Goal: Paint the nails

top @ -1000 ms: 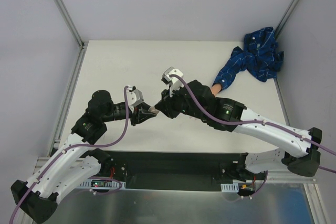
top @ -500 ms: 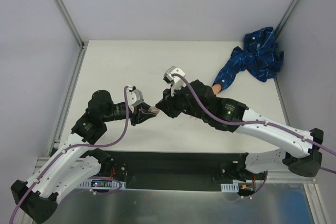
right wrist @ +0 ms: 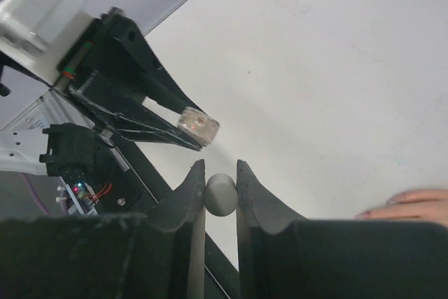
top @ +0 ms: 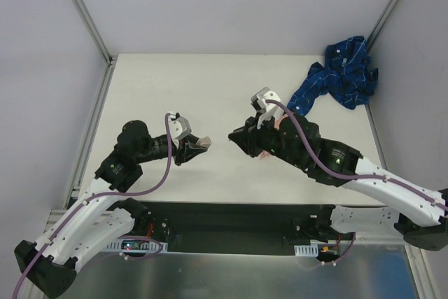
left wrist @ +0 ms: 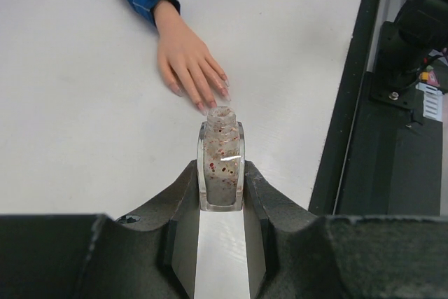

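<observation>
1. The desk (top: 161, 96) carries the scene. In the top view the mannequin hand lies right of centre, mostly hidden beneath the right arm (top: 350, 169).
2. The blue sleeve (top: 336, 78) is bunched at the upper right. The long axis runs from it down-left toward the frame's centre, so the fingers point that way.
3. In the left wrist view the mannequin hand (left wrist: 185, 57) lies palm down at upper centre, fingers aimed at the bottle's mouth.
4. The left hand (top: 194, 148) is clamped on a clear polish bottle (left wrist: 221, 166), uncapped, near the fingertips but apart from them.
5. The right hand (right wrist: 220, 176) is closed on a small grey cap (right wrist: 221, 195). Whether a brush hangs from it cannot be told.
6. The nails (left wrist: 212, 103) are glossy and pinkish. In the right wrist view the fingertips enter at the lower right edge, beside that hand and pointing left. The right hand is the nearer one. The coming move likely calls for swinging its tip rightward onto them, stroking along the finger axis.
</observation>
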